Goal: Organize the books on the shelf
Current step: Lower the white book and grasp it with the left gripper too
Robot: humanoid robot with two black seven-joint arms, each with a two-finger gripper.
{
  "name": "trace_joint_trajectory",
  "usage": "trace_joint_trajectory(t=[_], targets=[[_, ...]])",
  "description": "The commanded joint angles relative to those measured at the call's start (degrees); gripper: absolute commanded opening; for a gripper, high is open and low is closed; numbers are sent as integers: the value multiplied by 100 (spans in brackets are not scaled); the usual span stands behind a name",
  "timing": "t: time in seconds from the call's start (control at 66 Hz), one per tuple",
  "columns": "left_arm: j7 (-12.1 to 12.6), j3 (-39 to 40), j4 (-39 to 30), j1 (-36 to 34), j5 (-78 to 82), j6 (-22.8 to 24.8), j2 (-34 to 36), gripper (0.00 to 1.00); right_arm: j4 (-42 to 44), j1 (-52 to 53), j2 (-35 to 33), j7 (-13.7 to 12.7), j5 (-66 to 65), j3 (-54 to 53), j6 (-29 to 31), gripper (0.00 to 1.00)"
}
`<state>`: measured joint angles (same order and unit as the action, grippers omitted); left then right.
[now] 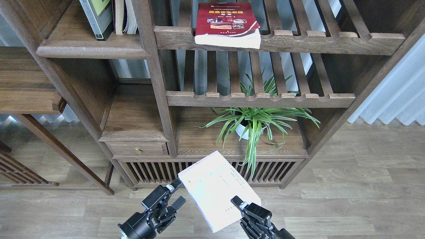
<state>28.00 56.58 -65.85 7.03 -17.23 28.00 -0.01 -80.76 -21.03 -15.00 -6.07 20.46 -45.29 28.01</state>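
The pale lavender-white book (pixel 214 187) is held flat and tilted, low in front of the cabinet. My right gripper (pixel 239 206) is shut on its near right corner. My left gripper (pixel 178 193) is open just left of the book's left edge, its upper fingertip close to that edge. The dark red book (pixel 227 21) lies flat on the upper slatted rack. The black and yellow-green book (pixel 95 16) stands on the solid shelf (pixel 89 50) at the top left, next to another upright book (pixel 123 16).
A potted spider plant (pixel 252 122) stands on the cabinet top under the lower slatted rack (pixel 259 99). A small drawer with a brass knob (pixel 137 151) is at the left. Slatted cabinet doors (pixel 156 171) are behind my grippers. A white curtain (pixel 395 96) hangs at the right.
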Motion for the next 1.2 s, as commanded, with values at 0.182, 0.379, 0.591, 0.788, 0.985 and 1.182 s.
trace_joint_trajectory(t=[0.182, 0.379, 0.591, 0.788, 0.985, 1.182], targets=[[0, -191, 187, 0, 9, 0, 1, 77, -10, -200, 76, -26, -288, 73, -1, 16], [0, -183, 187, -18, 0, 0, 1, 61, -10, -358, 155, -35, -394, 117, -1, 16], [0, -165, 187, -9, 0, 0, 1, 40, -1, -455, 199, -61, -552, 152, -1, 17], [0, -191, 187, 9, -9, 0, 1, 8, -1, -455, 208, -61, -579, 152, -1, 18], [0, -16, -24, 17, 44, 0, 1, 0, 17, -376, 357, 27, -825, 47, -1, 74], [0, 740, -393, -18, 123, 0, 1, 0, 26, -323, 357, 27, -833, 38, -1, 82]])
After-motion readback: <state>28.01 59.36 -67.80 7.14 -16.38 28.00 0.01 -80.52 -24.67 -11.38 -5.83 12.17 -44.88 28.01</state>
